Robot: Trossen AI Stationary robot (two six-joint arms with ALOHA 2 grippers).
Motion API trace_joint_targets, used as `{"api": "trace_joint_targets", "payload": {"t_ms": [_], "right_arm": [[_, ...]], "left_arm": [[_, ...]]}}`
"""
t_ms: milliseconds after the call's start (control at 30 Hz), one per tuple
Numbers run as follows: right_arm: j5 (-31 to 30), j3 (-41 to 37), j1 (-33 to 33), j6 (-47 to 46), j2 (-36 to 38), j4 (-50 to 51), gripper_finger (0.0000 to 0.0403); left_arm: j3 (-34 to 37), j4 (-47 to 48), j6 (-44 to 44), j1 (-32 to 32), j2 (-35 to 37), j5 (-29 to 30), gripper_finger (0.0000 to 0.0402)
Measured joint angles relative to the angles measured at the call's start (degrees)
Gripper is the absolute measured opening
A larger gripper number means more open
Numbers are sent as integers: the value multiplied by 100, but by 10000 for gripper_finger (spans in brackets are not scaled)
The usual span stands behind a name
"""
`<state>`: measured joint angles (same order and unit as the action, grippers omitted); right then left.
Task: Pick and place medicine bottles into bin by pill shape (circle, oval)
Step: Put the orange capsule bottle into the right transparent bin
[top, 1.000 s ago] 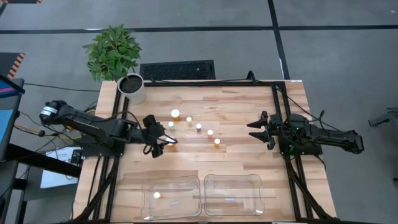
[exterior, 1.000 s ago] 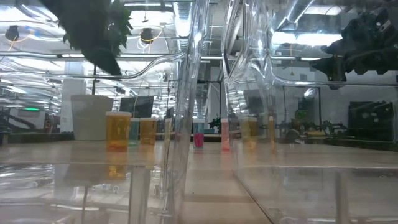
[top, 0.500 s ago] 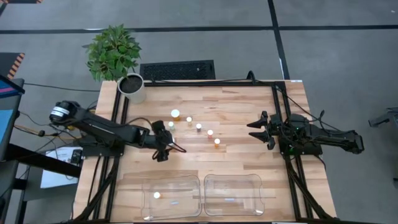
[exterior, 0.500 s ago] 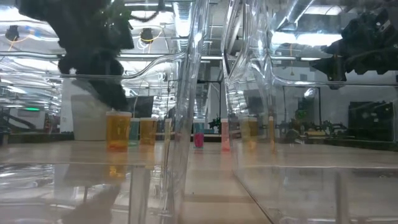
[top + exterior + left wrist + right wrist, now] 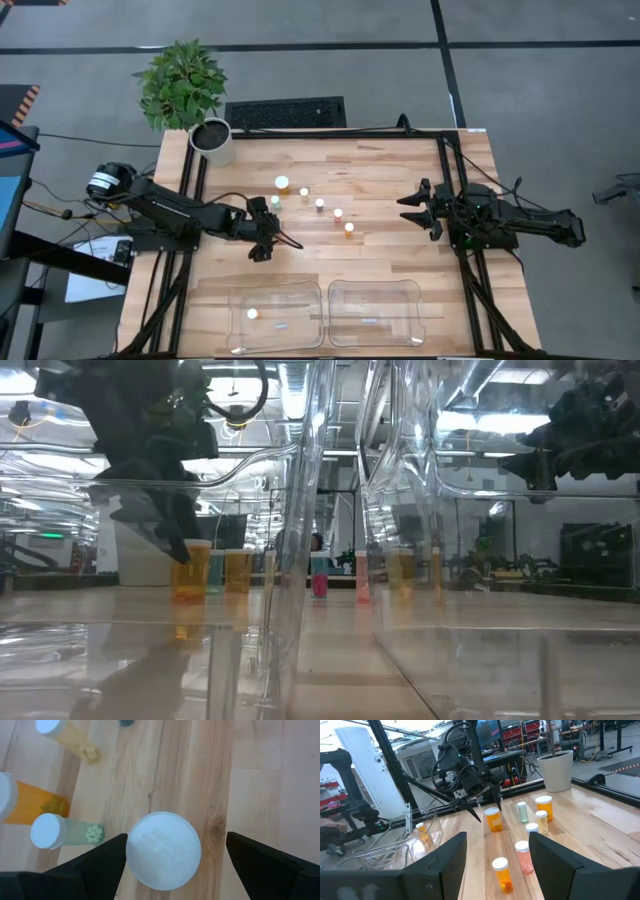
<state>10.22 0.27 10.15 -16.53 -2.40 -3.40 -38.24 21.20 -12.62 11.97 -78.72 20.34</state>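
Left pincer (image 5: 172, 855): hung spread around the large bottle (image 5: 163, 851), mid-counter (image 5: 400, 160), not clamped.
Risk: your descent off-centre could topple it into the neighbouring green bottle (image 5: 65, 832).
Right pincer (image 5: 410, 208): waited apart, right edge.

Wooden table (image 5: 380, 170); bottles (image 5: 320, 204); bins (image 5: 372, 312)

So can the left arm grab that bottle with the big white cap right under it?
Probably yes. The left gripper is open right over the bottle, one finger on each side of its cap, and nothing is in between. The neighbouring bottles stand off to one side.
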Motion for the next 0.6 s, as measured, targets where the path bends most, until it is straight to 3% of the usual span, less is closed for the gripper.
{"api": "trace_joint_targets", "payload": {"t_ms": [400, 600], "right_arm": [[0, 0, 2, 2, -2, 0, 225], [0, -1, 0, 1, -1, 0, 225]], "left_arm": [[-2, 25, 0, -80, 0, 104, 222], [-9, 17, -3, -180, 7, -2, 202]]}}
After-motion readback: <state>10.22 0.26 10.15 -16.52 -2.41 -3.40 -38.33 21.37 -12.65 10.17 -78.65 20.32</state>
